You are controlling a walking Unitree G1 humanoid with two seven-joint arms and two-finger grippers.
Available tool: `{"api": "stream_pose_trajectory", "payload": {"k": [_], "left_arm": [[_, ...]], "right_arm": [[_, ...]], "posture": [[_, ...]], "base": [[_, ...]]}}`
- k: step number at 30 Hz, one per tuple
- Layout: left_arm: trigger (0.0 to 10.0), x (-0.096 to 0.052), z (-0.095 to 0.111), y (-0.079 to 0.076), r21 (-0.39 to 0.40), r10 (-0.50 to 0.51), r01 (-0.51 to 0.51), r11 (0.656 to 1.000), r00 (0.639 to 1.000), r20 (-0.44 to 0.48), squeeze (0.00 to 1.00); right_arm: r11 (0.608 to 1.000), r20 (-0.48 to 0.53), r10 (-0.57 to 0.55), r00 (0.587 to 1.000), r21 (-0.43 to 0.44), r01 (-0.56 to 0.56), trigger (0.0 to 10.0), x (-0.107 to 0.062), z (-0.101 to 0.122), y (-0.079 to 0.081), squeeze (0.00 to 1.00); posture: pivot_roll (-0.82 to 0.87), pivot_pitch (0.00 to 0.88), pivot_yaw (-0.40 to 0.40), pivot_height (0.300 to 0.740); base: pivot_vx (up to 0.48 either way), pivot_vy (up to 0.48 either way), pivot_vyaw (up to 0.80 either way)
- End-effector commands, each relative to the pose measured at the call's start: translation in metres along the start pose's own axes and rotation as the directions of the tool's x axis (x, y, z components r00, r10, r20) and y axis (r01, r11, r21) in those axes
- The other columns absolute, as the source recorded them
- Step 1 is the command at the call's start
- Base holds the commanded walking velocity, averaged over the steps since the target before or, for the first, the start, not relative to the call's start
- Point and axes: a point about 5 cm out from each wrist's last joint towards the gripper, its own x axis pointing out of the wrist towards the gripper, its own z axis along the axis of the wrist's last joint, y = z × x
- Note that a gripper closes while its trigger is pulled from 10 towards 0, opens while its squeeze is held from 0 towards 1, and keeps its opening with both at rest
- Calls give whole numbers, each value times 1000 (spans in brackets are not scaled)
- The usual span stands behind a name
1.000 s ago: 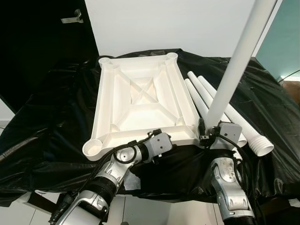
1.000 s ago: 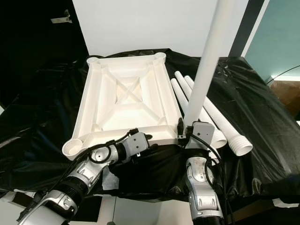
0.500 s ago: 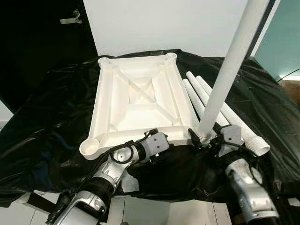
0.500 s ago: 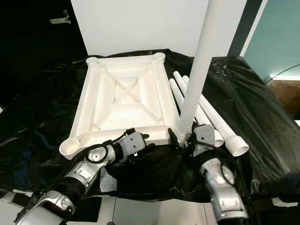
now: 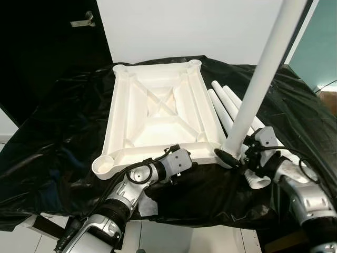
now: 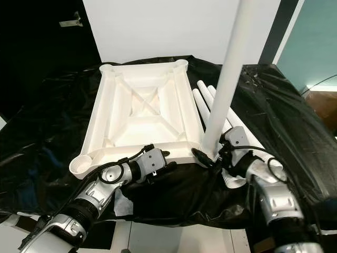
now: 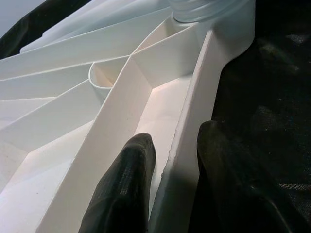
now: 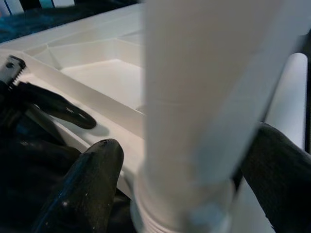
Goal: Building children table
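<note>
The white table leg (image 5: pixel 258 84) now stands upright in the near right corner socket of the upturned tabletop (image 5: pixel 158 113), which lies on the black-draped bench (image 5: pixel 58 132). A second ago the right arm was beneath it; it has since swung out to the right, and the right gripper (image 5: pixel 238 156) is open around the leg's base, probably to twist it home. The left gripper (image 5: pixel 176 167) keeps pinching the near rim, steadying it. Spare legs (image 5: pixel 224 103) wait just beside.

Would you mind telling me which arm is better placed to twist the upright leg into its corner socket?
The right. Its open claw is already around the base of the upright leg at the tabletop's near corner, while the left claw clamps the tabletop's near rim, steadying it.
</note>
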Motion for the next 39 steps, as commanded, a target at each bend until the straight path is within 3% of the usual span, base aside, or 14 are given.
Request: {"api": "stream_pose_trajectory", "payload": {"k": [1,3,4,17,19,21,27,28,30,31,32,35,36,39], "left_arm": [[10000,-1,-20,-20,-61,-65,59,996,994,-86,0],[10000,-1,-20,-20,-62,-63,57,996,994,-86,0],[10000,-1,-21,-20,-64,-61,55,996,994,-86,0],[10000,0,-19,-20,-64,-63,58,996,995,-82,0],[10000,1,-18,-21,-64,-65,60,996,995,-80,0],[10000,1,-18,-21,-64,-65,60,996,995,-80,0],[10000,1,-19,-21,-67,-59,54,996,995,-80,0],[10000,1,-19,-21,-68,-57,52,996,995,-81,0],[10000,1,-19,-21,-68,-57,52,996,995,-81,0],[10000,1,-19,-21,-72,-53,47,996,995,-81,0],[10000,1,-19,-21,-72,-53,47,996,995,-81,0],[10000,0,-20,-23,-74,-57,51,996,995,-84,0],[10000,0,-20,-23,-74,-57,51,996,995,-84,0],[10000,1,-21,-24,-74,-63,57,996,994,-84,0]], "right_arm": [[999,-9,31,999,15,-31,10000,2,-2,2,0],[998,-16,60,998,17,-59,10000,1,-2,0,0],[997,-20,81,997,15,-80,0,1,-1,-1,0],[992,-24,121,992,43,-119,0,-3,-2,-8,0],[990,-5,58,998,130,-57,0,-4,-7,-6,0],[987,2,40,999,154,-40,0,-3,-7,-4,0],[961,41,-188,981,214,176,0,7,-12,12,0],[929,28,-296,955,242,280,0,8,-16,17,0],[929,28,-296,955,242,280,0,8,-16,17,0],[835,-19,-480,877,298,463,0,9,-26,34,0],[835,-19,-480,877,298,463,0,9,-26,34,0],[757,-48,-591,805,312,574,0,11,-30,50,0],[757,-48,-591,805,312,574,0,11,-30,50,0],[704,-54,-666,744,284,651,0,13,-29,53,0]], "posture": [[-78,18,-6,740],[-78,18,-6,740],[-75,16,-8,740],[-87,20,-1,740],[-86,19,-4,740],[-86,19,-4,740],[-81,18,-12,740],[-78,17,-17,740],[-78,17,-17,740],[-73,18,-18,740],[-73,18,-18,740],[-84,22,-11,740],[-84,22,-11,740],[-88,24,-8,740]], "base": [[0,0,0],[0,0,0],[0,0,0],[0,0,0],[0,0,0],[0,0,0],[0,0,0],[0,0,0],[0,0,0],[0,0,0],[0,0,0],[0,0,0],[0,0,0],[0,0,0]]}}
